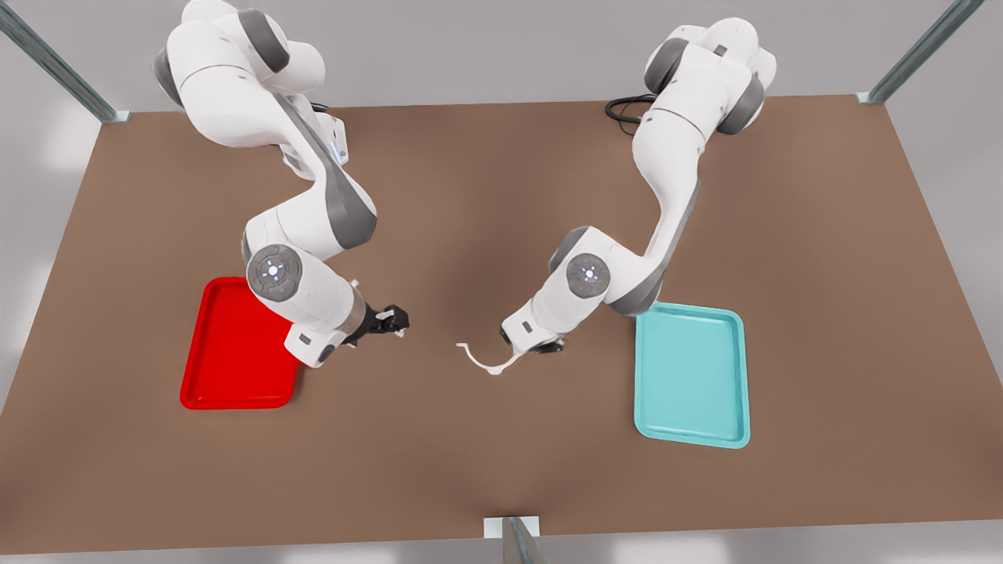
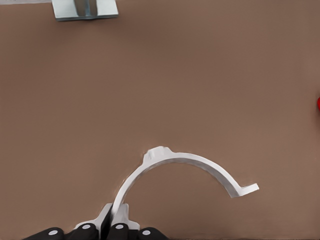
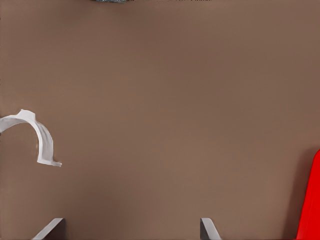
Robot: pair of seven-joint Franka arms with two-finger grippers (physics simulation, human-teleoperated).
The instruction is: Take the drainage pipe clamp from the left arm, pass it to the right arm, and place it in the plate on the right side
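Two grippers: left gripper (image 1: 541,347) pinches the clamp (image 1: 487,359); right gripper (image 1: 392,321) spread, beside red tray (image 1: 235,356).

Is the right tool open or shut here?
Open: the right tool shows its fingertips set wide apart with bare table between, the clamp off to one side.

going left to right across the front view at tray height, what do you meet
red plate → right end effector, open → drainage pipe clamp → left end effector, shut on the clamp's end → teal tray
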